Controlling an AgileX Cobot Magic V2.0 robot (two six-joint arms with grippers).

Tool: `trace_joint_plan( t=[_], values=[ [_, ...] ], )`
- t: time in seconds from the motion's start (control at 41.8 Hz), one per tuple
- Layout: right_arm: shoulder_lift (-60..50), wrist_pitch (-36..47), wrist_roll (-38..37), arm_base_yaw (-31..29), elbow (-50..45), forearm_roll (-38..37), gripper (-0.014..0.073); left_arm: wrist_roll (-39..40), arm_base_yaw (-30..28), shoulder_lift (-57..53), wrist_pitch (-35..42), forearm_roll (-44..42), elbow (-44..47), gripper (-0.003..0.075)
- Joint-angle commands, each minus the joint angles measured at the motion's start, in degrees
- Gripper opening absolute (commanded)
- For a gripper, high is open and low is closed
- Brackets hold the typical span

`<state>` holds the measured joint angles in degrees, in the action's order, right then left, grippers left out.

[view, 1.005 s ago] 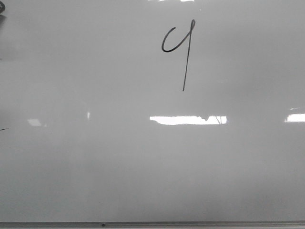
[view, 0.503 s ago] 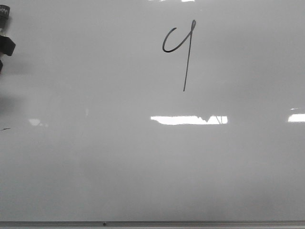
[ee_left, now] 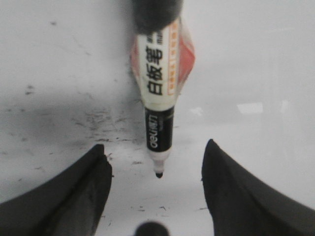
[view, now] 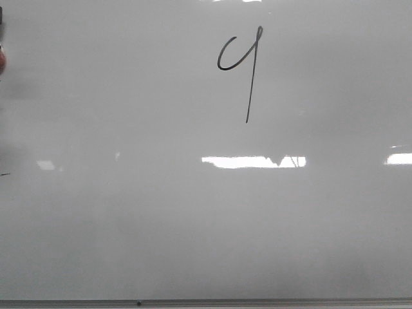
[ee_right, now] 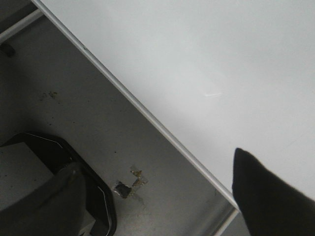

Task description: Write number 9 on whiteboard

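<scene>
Number 9 (view: 243,64) looks fully drawn, upper centre of the whiteboard (view: 193,225), so nothing obvious left; left gripper (ee_left: 156,167) fingers spread, whiteboard marker (ee_left: 158,98) between them, grip unclear; right gripper (ee_right: 162,196) open, empty.

The whiteboard (view: 129,225) bears the number 9 (view: 243,67)

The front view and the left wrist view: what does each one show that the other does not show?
Only the front view shows the number 9, the board's metal edge strip and a long light reflection. Only the left wrist view shows the whiteboard marker, tip uncapped, between the spread fingers of the left gripper, and scattered black specks. Both show the whiteboard.
</scene>
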<state>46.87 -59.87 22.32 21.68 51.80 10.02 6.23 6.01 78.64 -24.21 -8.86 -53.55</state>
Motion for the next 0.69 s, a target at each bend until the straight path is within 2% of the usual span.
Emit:
trace_joint_plan(
  t=[0.0,0.168,0.359,0.479,0.67],
  values=[
    [-0.2,1.5,-5.5,-0.4,1.4,-0.9,0.0622,-0.1,0.2,-7.2,-2.3,0.3,-1.4,0.041],
    [-0.9,1.4,-17.8,-0.4,1.4,-6.2,0.0622,-2.1,4.0,-17.7,-9.5,0.3,-1.4,0.041],
    [-5.4,1.4,-24.7,-0.4,1.4,-11.8,0.0622,-2.1,10.4,-29.6,-14.9,0.3,-0.4,0.041],
    [-9.4,1.6,-26.4,-0.4,0.6,-14.3,0.0622,-2.1,12.6,-36.4,-17.8,1.2,1.2,0.041],
    [-15.7,1.7,-26.3,-0.4,-2.5,-14.7,0.0622,-2.1,12.9,-44.4,-23.3,3.6,5.0,0.041]
  ],
)
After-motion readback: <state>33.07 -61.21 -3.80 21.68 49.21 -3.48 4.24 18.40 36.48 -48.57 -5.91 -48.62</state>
